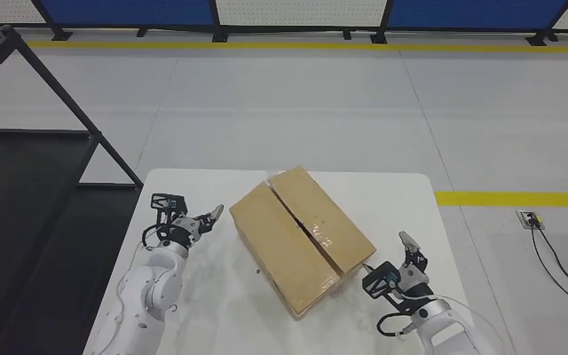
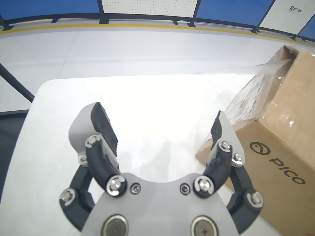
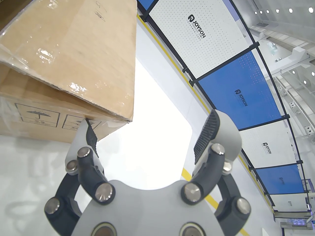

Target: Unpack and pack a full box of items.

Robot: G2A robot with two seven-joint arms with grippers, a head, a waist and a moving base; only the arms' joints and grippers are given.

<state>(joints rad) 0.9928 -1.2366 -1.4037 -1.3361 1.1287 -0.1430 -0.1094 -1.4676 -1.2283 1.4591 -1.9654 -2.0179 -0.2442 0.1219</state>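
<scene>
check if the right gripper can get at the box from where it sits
Probably yes. The right gripper is open, close beside a corner of the box, with just bare table between them and nothing in the way.

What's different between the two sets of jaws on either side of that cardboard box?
The left gripper sits left of the box, the right gripper by its right corner. The left's jaws face bare table; one of the right's jaws is close against the box's side wall, contact unclear. Both stand open and empty.
</scene>
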